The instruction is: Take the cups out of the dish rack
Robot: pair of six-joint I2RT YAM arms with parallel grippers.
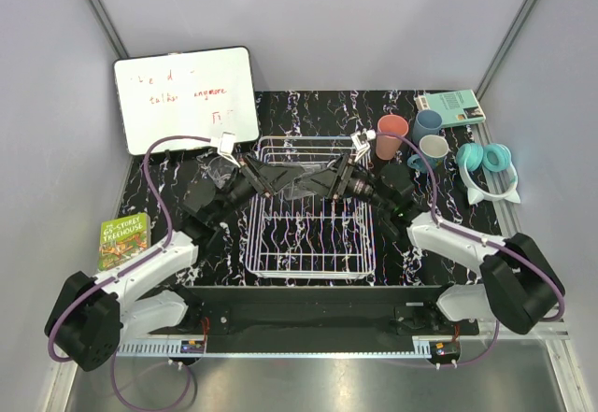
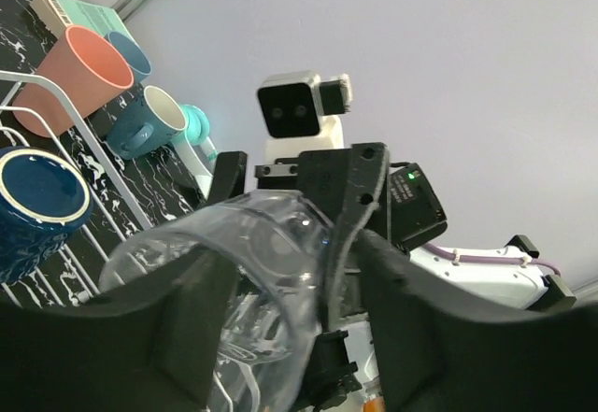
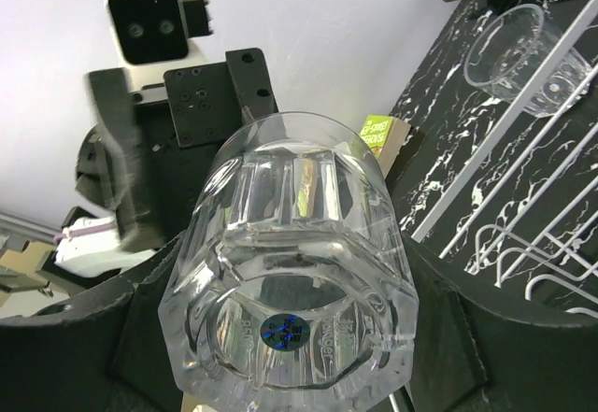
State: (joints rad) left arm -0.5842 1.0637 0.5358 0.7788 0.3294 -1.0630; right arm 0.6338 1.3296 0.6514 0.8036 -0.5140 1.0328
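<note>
Cups out of the dish rack [image 1: 308, 244] stand together at the right rear of the marbled table [image 1: 308, 104] in the top view: a salmon-pink tumbler [image 1: 391, 135], a light blue mug [image 1: 428, 121] and a second blue mug [image 1: 433, 149] with a pale inside. Teal headphones [image 1: 488, 163] lie just beside them, and a whiteboard [image 1: 185, 94] leans at the left rear. The left gripper [image 1: 278, 178] and right gripper [image 1: 322, 181] meet tip to tip above the rear half of the rack. What lies between them is not legible from this height.

Left wrist view: a clear glass [image 2: 252, 272] lies between this gripper's own fingers [image 2: 187, 328], and the tips of the opposing gripper flank it from the far side. The near finger touches the glass, but whether both pads press on it cannot be told. A dark navy mug [image 2: 37, 202], hidden in the top view, sits inside the rack's corner wire.

Right wrist view: the same glass is seen from its base. It fills the gap between this gripper's jaws, which close on it from both sides. A second clear glass [image 3: 519, 57] stands upright at the rack's far rim, below the whiteboard. Whether it rests inside or outside the wire cannot be told.
</note>
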